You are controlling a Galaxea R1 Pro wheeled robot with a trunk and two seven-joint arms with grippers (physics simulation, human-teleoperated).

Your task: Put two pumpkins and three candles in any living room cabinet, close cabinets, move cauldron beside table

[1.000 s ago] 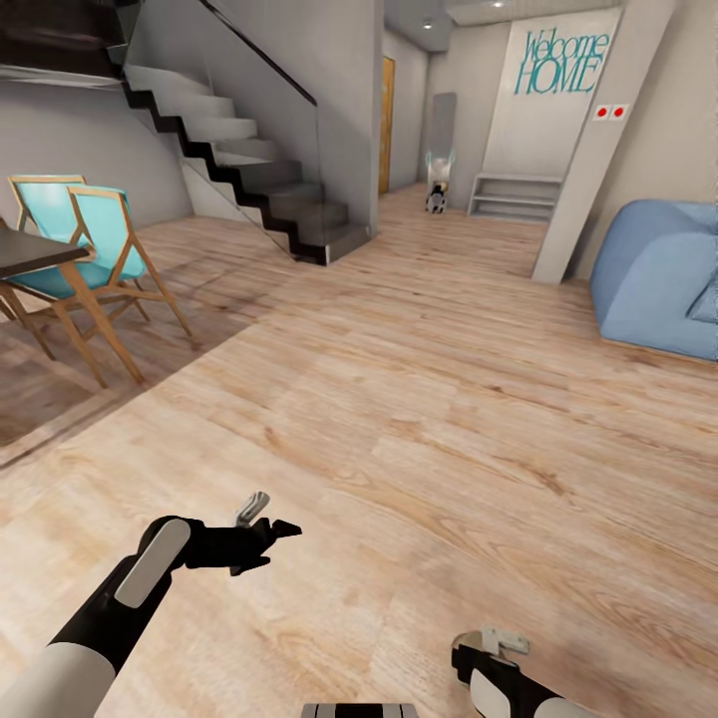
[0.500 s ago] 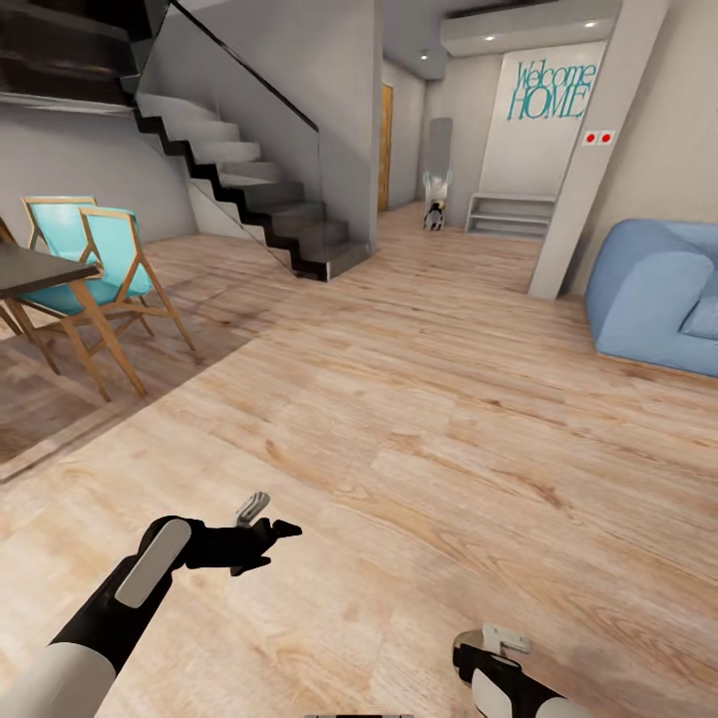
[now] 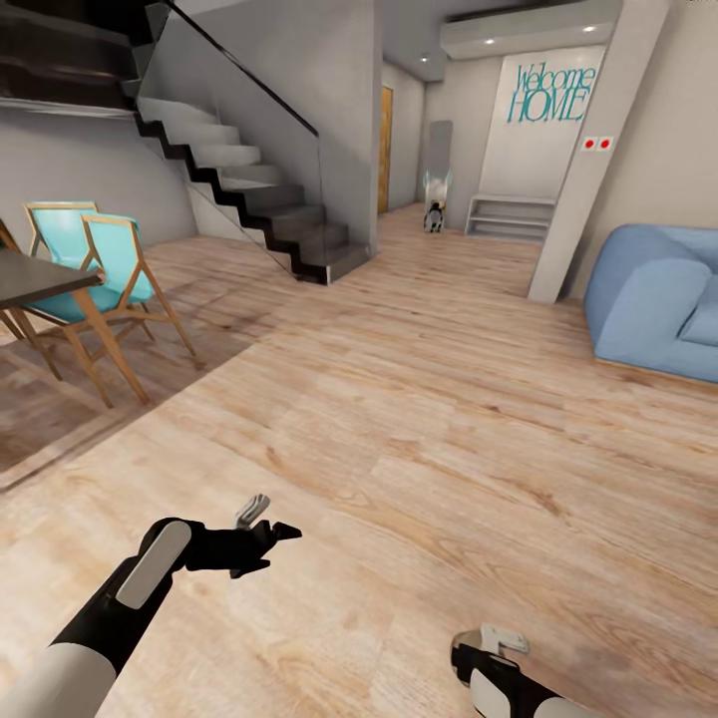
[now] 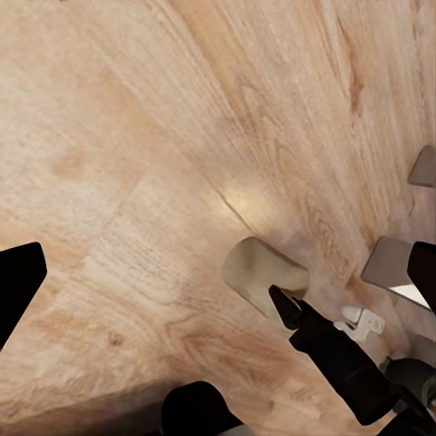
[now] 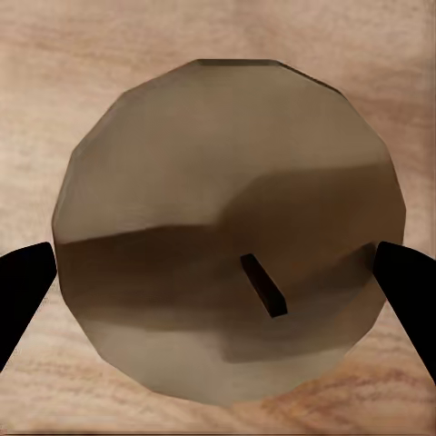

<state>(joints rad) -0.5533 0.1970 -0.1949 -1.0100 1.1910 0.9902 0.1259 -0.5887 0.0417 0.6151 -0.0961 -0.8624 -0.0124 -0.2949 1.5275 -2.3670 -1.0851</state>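
A candle (image 5: 227,182), a beige-grey disc with a short dark wick, sits between the two black fingertips of my right gripper (image 5: 218,272), which is shut on it above the wooden floor. In the head view the right gripper (image 3: 487,650) is low at the bottom edge, pointing down. My left gripper (image 3: 271,546) hangs over bare floor to its left, open and holding nothing; its fingertips (image 4: 18,286) stand far apart in the left wrist view. The pumpkins, the cabinet and the cauldron are out of view.
A dark table (image 3: 40,274) with turquoise wooden chairs (image 3: 110,264) stands at the left. A staircase (image 3: 259,199) rises behind them. A blue sofa (image 3: 653,299) is at the right beside a slanted pillar (image 3: 583,170). A hallway with a low white shelf (image 3: 511,214) lies ahead across open wood floor (image 3: 419,399).
The whole head view has shifted slightly, so the camera has moved. Both arms keep the same pose, and the candle stays in the right gripper.
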